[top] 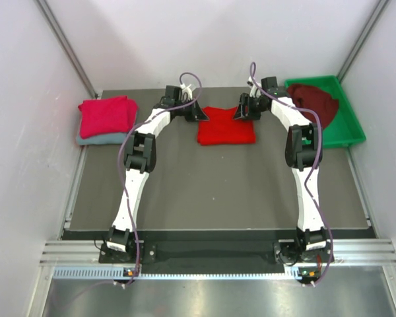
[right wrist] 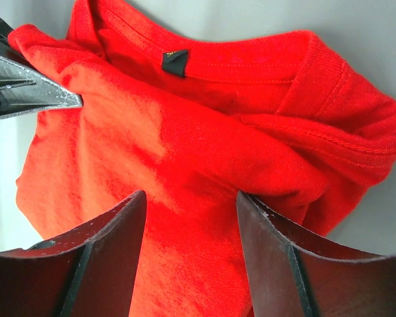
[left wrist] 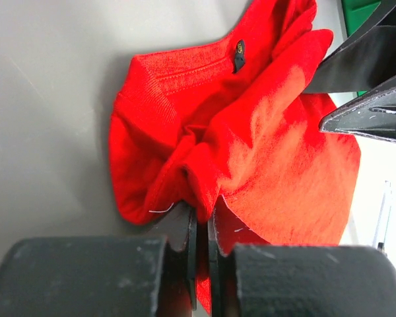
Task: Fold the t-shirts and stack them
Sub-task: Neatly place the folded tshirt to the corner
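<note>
Soft bright red cloth t-shirt (top: 226, 125) lies at twelve o'clock on the dark table (top: 185, 191), long axis nine-to-three. Left gripper (top: 199, 113), at its ten o'clock, is clenched on a fold. Right gripper (top: 241, 112), at two o'clock, jaws spread astride the cloth, gripping nothing.

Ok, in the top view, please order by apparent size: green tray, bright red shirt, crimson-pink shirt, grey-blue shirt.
1. green tray
2. bright red shirt and crimson-pink shirt: about alike, unranked
3. grey-blue shirt: smallest, only an edge shows beneath the pink one
</note>
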### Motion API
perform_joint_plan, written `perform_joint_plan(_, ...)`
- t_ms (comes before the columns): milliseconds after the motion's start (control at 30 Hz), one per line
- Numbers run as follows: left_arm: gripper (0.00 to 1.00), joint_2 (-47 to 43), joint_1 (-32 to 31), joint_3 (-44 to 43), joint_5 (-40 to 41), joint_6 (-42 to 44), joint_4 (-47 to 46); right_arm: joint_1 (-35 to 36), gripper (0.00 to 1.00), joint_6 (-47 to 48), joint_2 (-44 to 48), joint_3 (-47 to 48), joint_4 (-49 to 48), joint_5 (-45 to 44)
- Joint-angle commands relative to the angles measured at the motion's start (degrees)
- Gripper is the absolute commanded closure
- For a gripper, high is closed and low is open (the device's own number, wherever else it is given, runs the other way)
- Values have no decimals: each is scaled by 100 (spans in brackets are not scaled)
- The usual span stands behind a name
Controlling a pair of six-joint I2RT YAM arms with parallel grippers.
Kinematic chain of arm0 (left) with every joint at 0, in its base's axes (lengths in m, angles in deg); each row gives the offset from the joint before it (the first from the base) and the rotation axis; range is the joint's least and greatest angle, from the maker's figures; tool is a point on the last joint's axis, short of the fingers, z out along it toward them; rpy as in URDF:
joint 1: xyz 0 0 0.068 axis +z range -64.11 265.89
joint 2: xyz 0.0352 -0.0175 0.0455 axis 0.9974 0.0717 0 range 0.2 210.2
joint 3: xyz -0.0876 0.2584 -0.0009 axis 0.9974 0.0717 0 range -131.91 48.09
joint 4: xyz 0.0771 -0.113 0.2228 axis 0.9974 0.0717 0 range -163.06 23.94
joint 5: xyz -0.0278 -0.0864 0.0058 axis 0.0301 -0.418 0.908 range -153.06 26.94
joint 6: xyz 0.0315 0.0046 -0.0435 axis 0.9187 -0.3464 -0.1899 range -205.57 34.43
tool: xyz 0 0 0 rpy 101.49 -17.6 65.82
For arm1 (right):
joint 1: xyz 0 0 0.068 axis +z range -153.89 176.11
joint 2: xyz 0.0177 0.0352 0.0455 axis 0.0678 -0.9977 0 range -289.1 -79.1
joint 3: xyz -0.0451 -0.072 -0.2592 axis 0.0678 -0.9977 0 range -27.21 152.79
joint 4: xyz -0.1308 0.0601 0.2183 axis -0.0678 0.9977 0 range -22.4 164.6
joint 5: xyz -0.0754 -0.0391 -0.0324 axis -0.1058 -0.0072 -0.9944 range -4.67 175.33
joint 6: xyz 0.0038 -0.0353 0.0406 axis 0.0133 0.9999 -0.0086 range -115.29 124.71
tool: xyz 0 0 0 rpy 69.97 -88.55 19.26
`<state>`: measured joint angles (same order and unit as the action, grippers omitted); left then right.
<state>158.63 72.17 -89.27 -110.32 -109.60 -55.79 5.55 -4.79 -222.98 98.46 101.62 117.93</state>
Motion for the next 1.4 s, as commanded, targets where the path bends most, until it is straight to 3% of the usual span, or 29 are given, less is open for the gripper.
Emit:
perform_joint_plan(0, 100, 206, -123, 104, 384, 373, 522, -2, 42, 203, 113, -60, 175, -289)
perform_joint_plan(200, 100, -189, -114, 113, 420, 812, 1014, -344, 42, 273, 526, -121, 263, -316)
perform_joint_plan(500, 100, -1323, 466, 341, 587, 1462, 1847, -899, 42, 431, 720, -209, 307, -360)
perform_joint_plan(833, 100, -2351, 1292, 623, 1087, 2350, 2859, -1075, 42, 343, 650, -183, 298, -175)
perform_joint_plan(1367, 100, -3520, 1723, 851, 2098, 3352, 3756, -1084, 42, 194, 448, -139, 228, 27)
